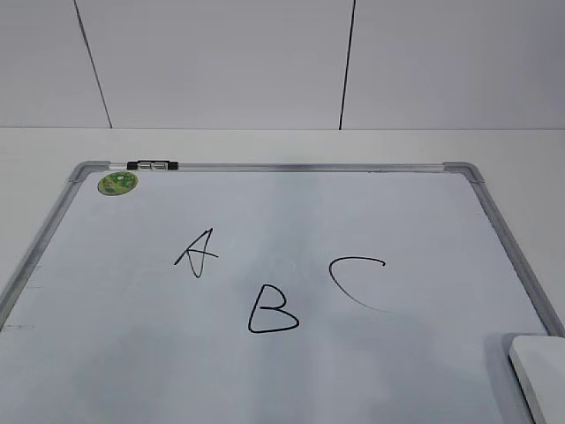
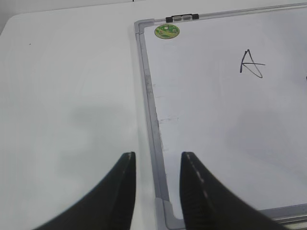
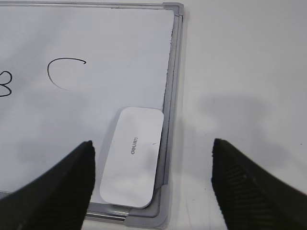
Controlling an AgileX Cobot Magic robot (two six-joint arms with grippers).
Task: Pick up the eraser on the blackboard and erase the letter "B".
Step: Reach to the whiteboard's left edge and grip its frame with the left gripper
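Observation:
The blackboard (image 1: pixel 291 371) is a white board with a silver-grey frame, lying flat on the table. The letter "B" (image 1: pixel 272 311) is drawn in black at its middle, between an angular "A" (image 1: pixel 198 251) and an open "C" (image 1: pixel 355 281). The white eraser (image 3: pixel 132 156) lies in the board's near right corner; its edge shows in the exterior view (image 1: pixel 540 375). My right gripper (image 3: pixel 152 158) is wide open above the eraser and the frame corner, touching nothing. My left gripper (image 2: pixel 158 160) is open and empty over the board's left frame (image 2: pixel 152 115). Part of the "B" (image 3: pixel 5 85) shows in the right wrist view.
A round green sticker (image 1: pixel 117 183) and a small black-and-clear clip (image 1: pixel 152 164) sit at the board's far left corner. White table (image 2: pixel 67 105) surrounds the board. A white panelled wall (image 1: pixel 265 62) stands behind.

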